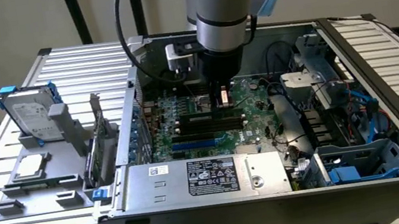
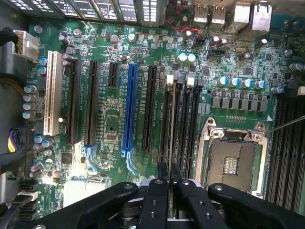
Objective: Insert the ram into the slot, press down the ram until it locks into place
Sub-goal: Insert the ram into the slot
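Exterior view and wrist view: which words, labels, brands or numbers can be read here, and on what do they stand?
No text can be read with certainty.
Black power supply label: white print and logos, too small to read.
White barcode sticker beside it: too small.
Hard drive label: blurred.
Motherboard white board markings: too small.

There was one robot arm (image 1: 218, 1), one gripper (image 2: 169, 169), two thin ram sticks (image 2: 171, 119), one hard drive (image 1: 27, 115), one long blue slot (image 2: 129, 107), one long white slot (image 2: 51, 93), one square chip socket (image 2: 232, 160) and four long black memory slots (image 2: 186, 129) on each side of it.
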You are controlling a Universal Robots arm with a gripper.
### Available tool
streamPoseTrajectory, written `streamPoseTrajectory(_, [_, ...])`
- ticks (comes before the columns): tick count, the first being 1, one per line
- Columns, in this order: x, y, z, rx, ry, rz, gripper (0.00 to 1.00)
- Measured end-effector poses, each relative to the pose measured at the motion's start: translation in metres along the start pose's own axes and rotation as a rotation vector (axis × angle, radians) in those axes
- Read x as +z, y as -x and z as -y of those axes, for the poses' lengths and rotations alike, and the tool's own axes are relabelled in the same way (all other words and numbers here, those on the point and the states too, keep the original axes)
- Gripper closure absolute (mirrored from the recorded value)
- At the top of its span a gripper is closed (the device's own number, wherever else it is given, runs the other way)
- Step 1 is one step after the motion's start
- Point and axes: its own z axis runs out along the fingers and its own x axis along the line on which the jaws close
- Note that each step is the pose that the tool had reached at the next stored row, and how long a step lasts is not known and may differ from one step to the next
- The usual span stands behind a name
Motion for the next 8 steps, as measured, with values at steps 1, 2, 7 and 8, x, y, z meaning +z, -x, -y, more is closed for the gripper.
streamPoseTrajectory(1, [0.0004, 0.0000, 0.0000, 0.001, 0.0000, -0.0002, 0.87])
streamPoseTrajectory(2, [0.0009, 0.0000, 0.0000, 0.004, 0.0000, -0.0005, 0.87])
streamPoseTrajectory(7, [0.0034, -0.0001, 0.0001, 0.016, 0.0001, -0.0045, 0.87])
streamPoseTrajectory(8, [0.0039, -0.0001, 0.0001, 0.019, 0.0001, -0.0060, 0.87])
